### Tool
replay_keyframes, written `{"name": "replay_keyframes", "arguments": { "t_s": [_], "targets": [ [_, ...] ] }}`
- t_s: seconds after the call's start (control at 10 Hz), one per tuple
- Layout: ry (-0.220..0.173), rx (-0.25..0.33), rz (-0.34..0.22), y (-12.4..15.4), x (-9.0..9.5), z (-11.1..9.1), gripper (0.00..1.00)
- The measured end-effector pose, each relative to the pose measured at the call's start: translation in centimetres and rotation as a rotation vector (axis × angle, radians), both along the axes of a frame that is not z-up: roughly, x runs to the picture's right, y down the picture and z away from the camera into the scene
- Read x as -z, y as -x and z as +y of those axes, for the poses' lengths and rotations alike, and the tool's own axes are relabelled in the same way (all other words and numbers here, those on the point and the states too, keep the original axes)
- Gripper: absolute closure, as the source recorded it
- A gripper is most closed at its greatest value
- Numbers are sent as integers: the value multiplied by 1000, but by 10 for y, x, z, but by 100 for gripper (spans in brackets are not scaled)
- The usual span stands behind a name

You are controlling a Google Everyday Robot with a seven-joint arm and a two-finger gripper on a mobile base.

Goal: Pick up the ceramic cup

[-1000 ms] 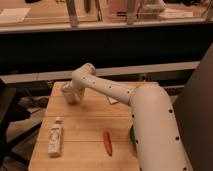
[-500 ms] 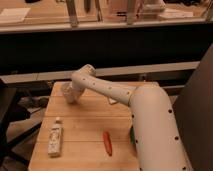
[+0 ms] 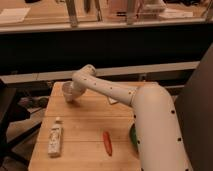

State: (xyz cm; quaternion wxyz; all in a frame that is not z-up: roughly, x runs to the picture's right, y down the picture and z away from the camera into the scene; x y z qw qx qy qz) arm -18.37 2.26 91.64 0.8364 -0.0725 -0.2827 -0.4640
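Closest to the camera is the robot's big white arm [image 3: 150, 120], smooth plastic-looking shell with small dark dots along it, bulging wide at the near end and covering the near right part of the wooden table [image 3: 80, 127]. The table is a pale, plank-style butcher-block top with visible seams. Toward its near left side lies a white bottle [image 3: 55, 140] on its side, long and flattish with a label. Right of the bottle, around the middle of the table's near half, there's a small red thing [image 3: 107, 142], slim and pointed, like a chili pepper. A bit of green [image 3: 133, 137] peeks out from behind the arm, just right of the pepper.

Further back, the arm narrows and bends at a rounded elbow, reaching to the table's far left corner. The gripper [image 3: 70, 92] sits there, right at the ceramic cup [image 3: 67, 93], a small pale grey-white rounded shape. The claw is nearly shut, but whether it has hold of the cup can't be told.

Behind the table runs a dark shelf front with a light ledge.
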Motion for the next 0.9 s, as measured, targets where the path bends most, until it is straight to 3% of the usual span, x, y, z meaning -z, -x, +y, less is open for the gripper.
{"name": "replay_keyframes", "arguments": {
  "t_s": [0.2, 0.9],
  "targets": [
    [-3, 7, 2, -8, 19, -12, 99],
    [-8, 10, 0, -29, 43, -25, 99]
  ]
}}
